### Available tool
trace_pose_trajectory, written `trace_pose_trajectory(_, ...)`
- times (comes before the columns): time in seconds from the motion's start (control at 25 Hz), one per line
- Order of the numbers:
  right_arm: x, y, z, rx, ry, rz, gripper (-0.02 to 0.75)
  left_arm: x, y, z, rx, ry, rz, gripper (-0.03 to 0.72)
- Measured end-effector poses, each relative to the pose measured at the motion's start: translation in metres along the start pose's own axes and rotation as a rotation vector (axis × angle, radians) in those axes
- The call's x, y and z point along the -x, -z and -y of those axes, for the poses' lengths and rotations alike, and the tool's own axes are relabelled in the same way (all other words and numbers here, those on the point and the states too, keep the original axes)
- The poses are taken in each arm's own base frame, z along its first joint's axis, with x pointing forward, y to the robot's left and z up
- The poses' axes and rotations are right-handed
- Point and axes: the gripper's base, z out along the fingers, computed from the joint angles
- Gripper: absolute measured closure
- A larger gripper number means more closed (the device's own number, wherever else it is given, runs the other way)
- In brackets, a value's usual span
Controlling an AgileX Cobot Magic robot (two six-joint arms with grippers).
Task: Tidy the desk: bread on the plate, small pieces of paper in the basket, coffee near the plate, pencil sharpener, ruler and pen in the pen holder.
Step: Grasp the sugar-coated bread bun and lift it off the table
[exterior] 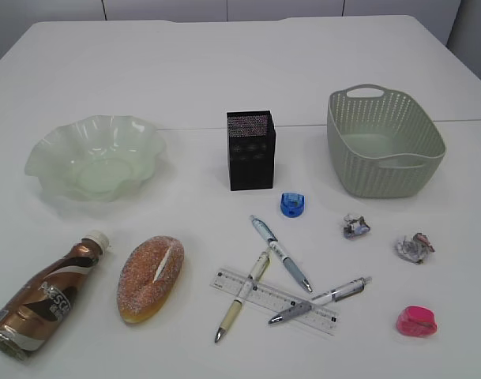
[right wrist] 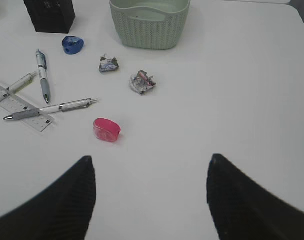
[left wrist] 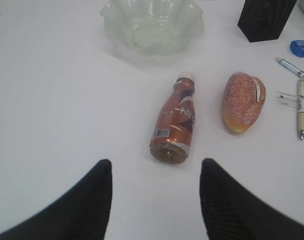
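A sugared bread roll [exterior: 151, 278] lies next to a brown coffee bottle [exterior: 46, 296] lying on its side, in front of the green wavy glass plate [exterior: 95, 155]. Three pens [exterior: 281, 253] and a clear ruler [exterior: 276, 302] lie crossed at the front middle. A blue sharpener [exterior: 292, 204] sits by the black pen holder [exterior: 250, 150]; a pink sharpener [exterior: 417, 320] is at the front right. Two paper balls [exterior: 356, 227] [exterior: 414, 247] lie before the green basket [exterior: 385, 143]. My left gripper [left wrist: 155, 167] is open above the table, just short of the bottle [left wrist: 174, 126]. My right gripper [right wrist: 151, 164] is open, high above the table. Neither arm shows in the exterior view.
The white table has a seam running across behind the basket. Its far edge is at the back of the exterior view. The right table edge shows in the right wrist view, beyond the basket [right wrist: 150, 23].
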Motion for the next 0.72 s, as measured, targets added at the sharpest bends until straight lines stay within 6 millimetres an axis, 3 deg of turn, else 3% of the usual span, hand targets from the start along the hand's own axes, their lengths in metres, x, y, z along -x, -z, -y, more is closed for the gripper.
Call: trace_pose_trajectory(0.72,0.0000,0.0000,0.0000,0.000,0.000,0.000,0.197,0.0000,0.0000,-0.0002,0.002,-0.001,0.000,0.276)
